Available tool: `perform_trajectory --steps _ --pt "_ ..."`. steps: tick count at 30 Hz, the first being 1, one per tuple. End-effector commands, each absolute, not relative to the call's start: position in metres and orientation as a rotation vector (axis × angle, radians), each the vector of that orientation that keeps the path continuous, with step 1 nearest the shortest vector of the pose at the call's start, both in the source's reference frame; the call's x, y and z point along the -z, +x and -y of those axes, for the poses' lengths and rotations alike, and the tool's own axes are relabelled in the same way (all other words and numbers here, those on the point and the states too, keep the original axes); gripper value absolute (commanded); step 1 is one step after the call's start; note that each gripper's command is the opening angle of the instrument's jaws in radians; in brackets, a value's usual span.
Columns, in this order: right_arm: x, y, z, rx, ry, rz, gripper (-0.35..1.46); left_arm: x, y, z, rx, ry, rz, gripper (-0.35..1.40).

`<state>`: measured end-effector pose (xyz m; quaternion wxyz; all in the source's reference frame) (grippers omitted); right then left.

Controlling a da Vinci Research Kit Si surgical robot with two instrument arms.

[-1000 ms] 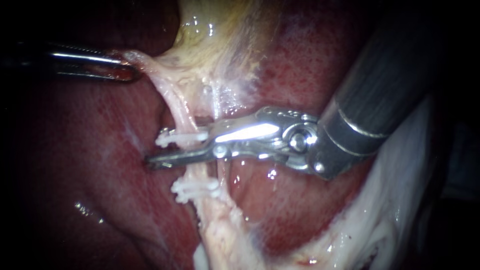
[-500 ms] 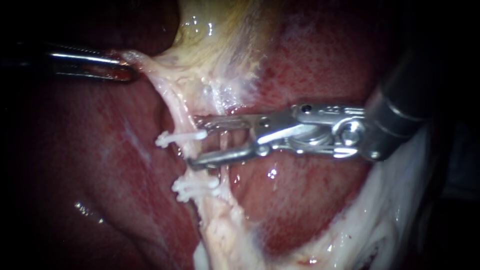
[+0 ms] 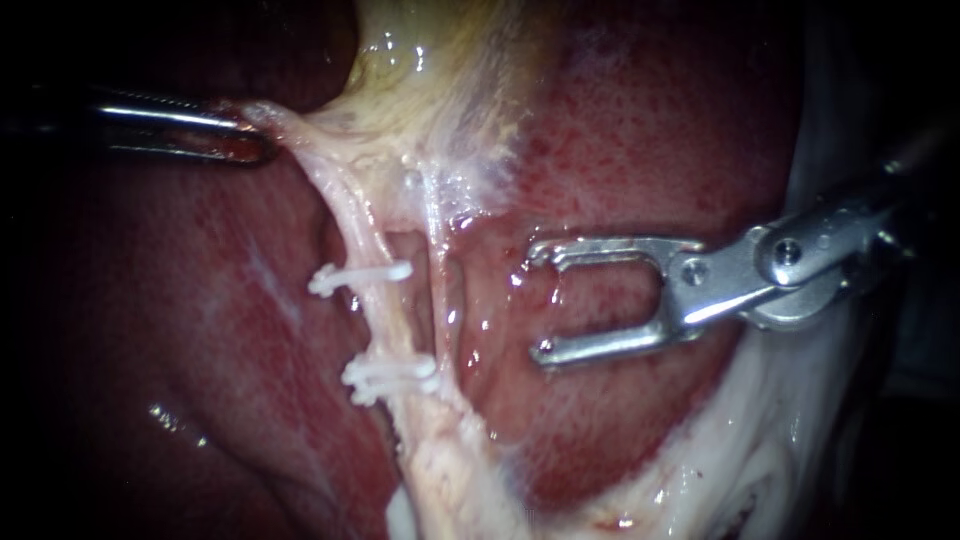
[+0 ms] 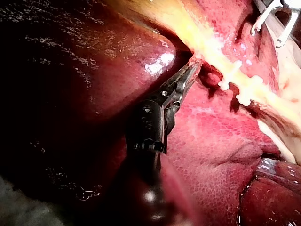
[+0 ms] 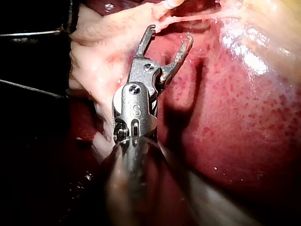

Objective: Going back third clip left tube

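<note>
White plastic clips sit across the left tube [image 3: 385,322]: a far clip [image 3: 360,277], then the near clips [image 3: 390,377] bunched together a bit closer to us. Right instrument [image 3: 538,300] hangs off to the right over the liver [image 3: 600,430], jaws spread wide, nothing in them, apart from the tube. Left instrument [image 3: 258,135], far left, is pinching a strip of pale tissue [image 3: 295,130].

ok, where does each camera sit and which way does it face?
Endoscope: close over the tissue, facing the clipped tube and liver; left instrument enters from the left, right instrument from the right, pincer open.
Left wrist: on the left arm, looking along its own shaft to its pincer, shut on pale tissue.
Right wrist: on the right arm, looking along its own shaft to its open pincer, liver beyond.
Shared: endoscope and left wrist both show the white clips.
</note>
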<state>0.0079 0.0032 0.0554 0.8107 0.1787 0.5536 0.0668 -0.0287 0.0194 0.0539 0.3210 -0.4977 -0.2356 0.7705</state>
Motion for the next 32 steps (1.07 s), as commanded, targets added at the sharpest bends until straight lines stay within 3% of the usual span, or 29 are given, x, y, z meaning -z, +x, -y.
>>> perform_trajectory --steps 1,20,32 --pt "-0.0555 0.0077 -0.0032 -0.141 0.382 -1.183 0.5 -0.0539 -0.0287 -0.0194 -2.024 -1.307 0.619 -0.35" --pt "-0.0553 0.0061 -0.003 -0.137 0.386 -1.185 0.5 -0.0596 -0.0317 -0.0184 -2.052 -1.309 0.597 -0.35" --pt "-0.0548 0.0063 -0.003 -0.137 0.389 -1.186 0.5 -0.0601 -0.0317 -0.0184 -2.054 -1.301 0.603 -0.35"
